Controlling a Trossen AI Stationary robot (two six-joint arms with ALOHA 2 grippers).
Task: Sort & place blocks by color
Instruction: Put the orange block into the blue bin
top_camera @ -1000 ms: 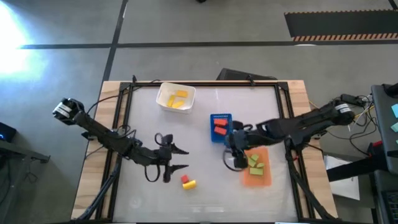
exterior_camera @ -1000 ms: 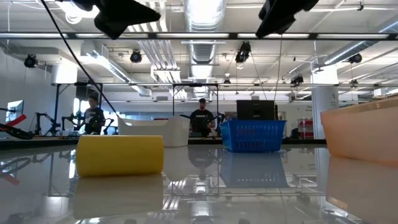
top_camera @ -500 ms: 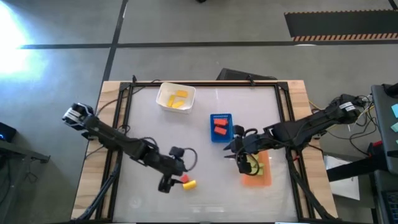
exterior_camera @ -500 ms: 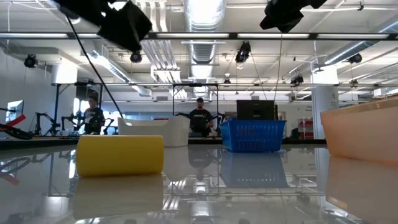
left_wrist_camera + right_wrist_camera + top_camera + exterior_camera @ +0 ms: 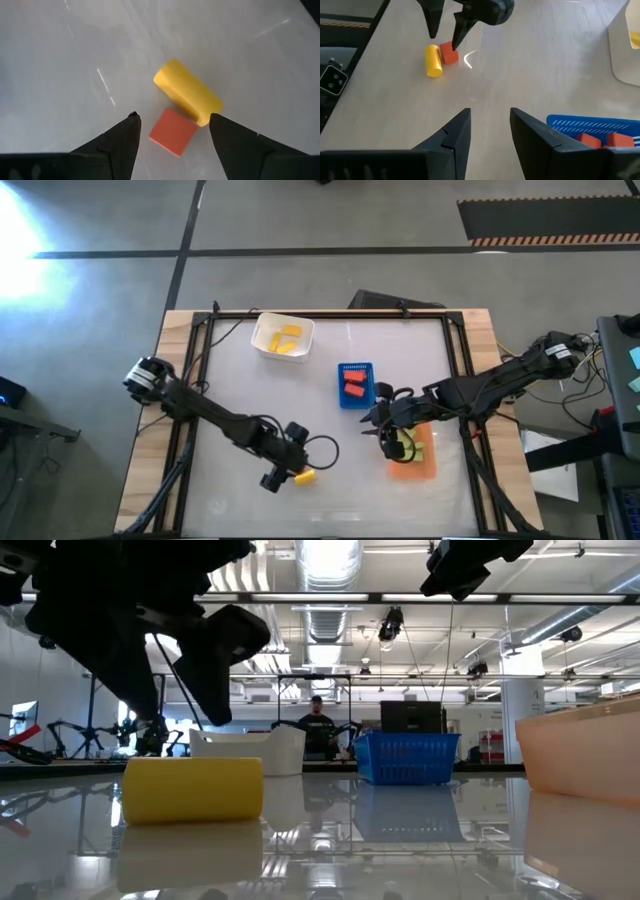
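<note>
Left gripper (image 5: 171,125) now straddles red block (image 5: 172,132) beside yellow block (image 5: 188,98).

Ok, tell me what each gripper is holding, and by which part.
Nothing is held. The left gripper hangs open above the red block beside the yellow block; the right gripper is open and empty.

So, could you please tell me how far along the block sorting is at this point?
Mostly done: yellow blocks lie in the white tub, red blocks in the blue tray, green blocks in the orange tray. In hand: the open left gripper straddles the loose red block. Left: that block and the yellow one touching it. The right gripper hangs open by the trays.
</note>
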